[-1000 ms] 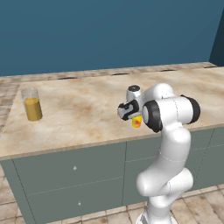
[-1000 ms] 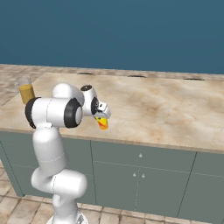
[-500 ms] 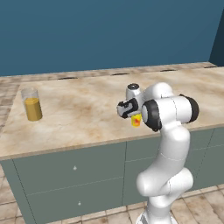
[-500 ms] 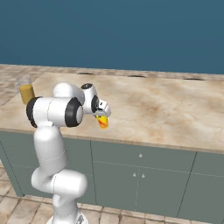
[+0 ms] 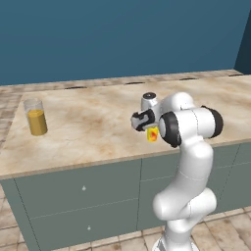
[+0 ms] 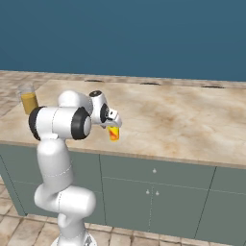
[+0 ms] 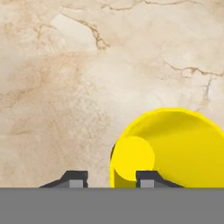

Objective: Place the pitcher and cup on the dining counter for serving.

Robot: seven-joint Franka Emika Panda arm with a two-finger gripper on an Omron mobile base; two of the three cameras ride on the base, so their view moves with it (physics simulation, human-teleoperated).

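Yellow cup [image 7: 175, 151] stands upright on the marble counter [image 5: 98, 117] near its front edge, directly below the gripper [image 7: 109, 177]. One finger [image 7: 148, 177] overlaps its rim; whether the fingers grip or have released, I cannot tell. Pitcher [image 5: 36, 116] well apart, far left.

The cup [image 5: 153, 134] stands on the dining counter [image 5: 98, 127], pitcher [image 5: 36, 116] well apart at left
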